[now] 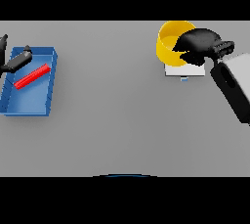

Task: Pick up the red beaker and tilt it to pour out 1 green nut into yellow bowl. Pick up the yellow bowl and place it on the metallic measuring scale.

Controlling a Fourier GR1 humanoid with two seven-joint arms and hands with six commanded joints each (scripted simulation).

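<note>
Placing stage | your right hand point(199, 46) is curled on the yellow bowl point(170, 42), which is held above the metallic measuring scale point(183, 70) | next: you lower it onto the scale | left hand point(14, 61) relaxed over the blue tray point(29, 104), red beaker point(32, 77) lying inside.

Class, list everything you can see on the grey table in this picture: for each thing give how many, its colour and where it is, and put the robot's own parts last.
Round yellow bowl: one, yellow, far right, held above the scale.
Flat metallic measuring scale: one, pale grey, far right, under the bowl.
Rectangular blue tray: one, blue, left side.
Long red beaker: one, red, lying aslant in the tray.
Grey table: one, grey, under everything.
Right hand: one, dark, curled over the bowl's right rim.
Left hand: one, dark, at the left edge, over the tray's far corner.
</note>
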